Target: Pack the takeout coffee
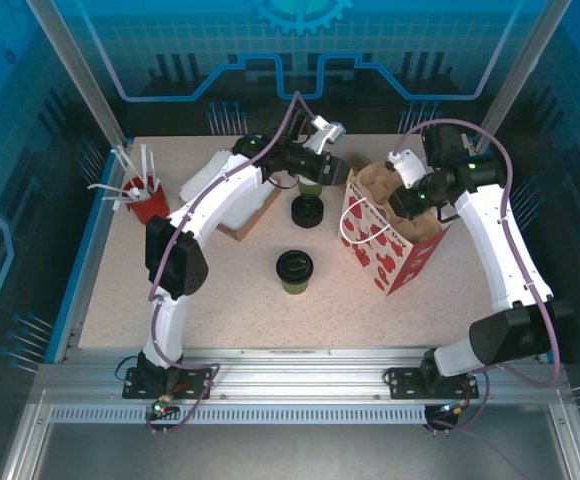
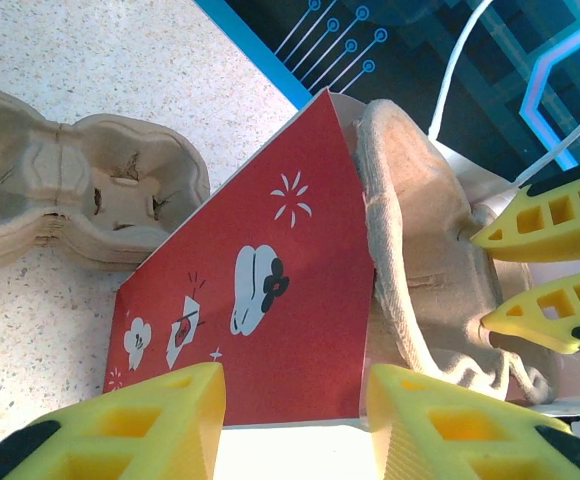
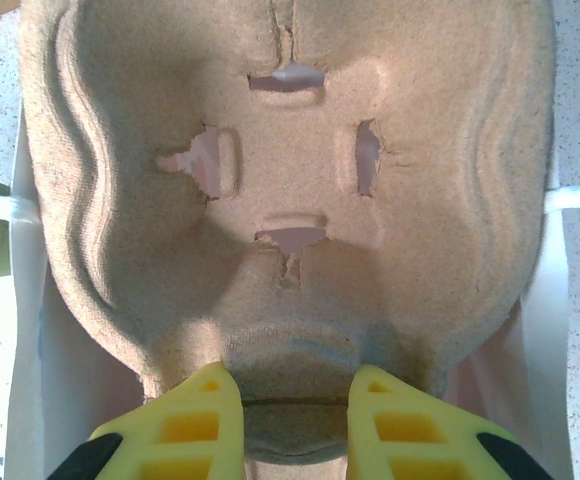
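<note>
The coffee (image 1: 294,268) stands upright on the table (image 1: 220,300) near its centre, black lid on. It is outside the bag (image 1: 398,255), to the left of it and well apart from both claws. The bag stands at right centre with its mouth up; its outside is part red with white figures, part white with red ones, and its inside is white. A pulp carrier (image 3: 290,200) sits in the bag mouth, tilted, with its cup wells facing the right wrist camera. The right claw (image 3: 292,378) is closed on the carrier's middle ridge, one yellow finger on each side of it. In the top view it (image 1: 402,195) hangs over the bag mouth. The left claw (image 2: 295,405) is at the bag's far left corner, its fingers (image 2: 150,425) set apart with the red bag side between and ahead of them. It does not clamp the bag edge. In the top view this claw (image 1: 340,173) is just above a green cup (image 1: 310,184). A black lid lies between that cup and the coffee. Spare carriers (image 2: 70,190) rest on the table beside the bag. A red holder (image 1: 147,205) with white sticks stands at far left.
</note>
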{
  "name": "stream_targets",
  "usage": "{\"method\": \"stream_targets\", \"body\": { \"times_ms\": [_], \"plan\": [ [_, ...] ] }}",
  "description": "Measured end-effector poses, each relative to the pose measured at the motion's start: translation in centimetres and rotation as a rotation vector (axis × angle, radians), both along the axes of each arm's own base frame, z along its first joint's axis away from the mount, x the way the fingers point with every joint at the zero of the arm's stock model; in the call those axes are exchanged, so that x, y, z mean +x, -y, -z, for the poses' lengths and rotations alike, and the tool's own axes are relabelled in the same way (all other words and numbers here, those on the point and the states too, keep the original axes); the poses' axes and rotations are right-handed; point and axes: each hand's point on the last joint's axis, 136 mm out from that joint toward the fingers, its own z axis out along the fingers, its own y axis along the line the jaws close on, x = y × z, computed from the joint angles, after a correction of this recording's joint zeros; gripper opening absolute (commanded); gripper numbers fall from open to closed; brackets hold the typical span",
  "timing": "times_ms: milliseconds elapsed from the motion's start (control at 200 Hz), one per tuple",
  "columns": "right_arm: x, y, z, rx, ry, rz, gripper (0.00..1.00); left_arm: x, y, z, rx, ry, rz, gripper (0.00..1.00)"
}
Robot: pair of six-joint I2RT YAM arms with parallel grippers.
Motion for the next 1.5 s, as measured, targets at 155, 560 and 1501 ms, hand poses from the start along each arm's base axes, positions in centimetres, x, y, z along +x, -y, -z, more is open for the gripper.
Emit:
{"method": "stream_targets", "body": {
  "times_ms": [155,560,1501],
  "plan": [
    [-0.3,0.1,0.1,-0.002,-0.012,0.004,0.20,-0.1,-0.1,0.2,0.005,-0.009,0.000,0.44],
    [-0.8,0.3,0.5,-0.008,-0.041,0.022,0.20,-0.1,-0.1,0.0,0.005,-0.008,0.000,0.44],
    [-1.1,0.0,1.3,-0.034,-0.057,0.029,0.20,-0.1,-0.1,-0.2,0.007,0.020,0.013,0.56]
  ]
}}
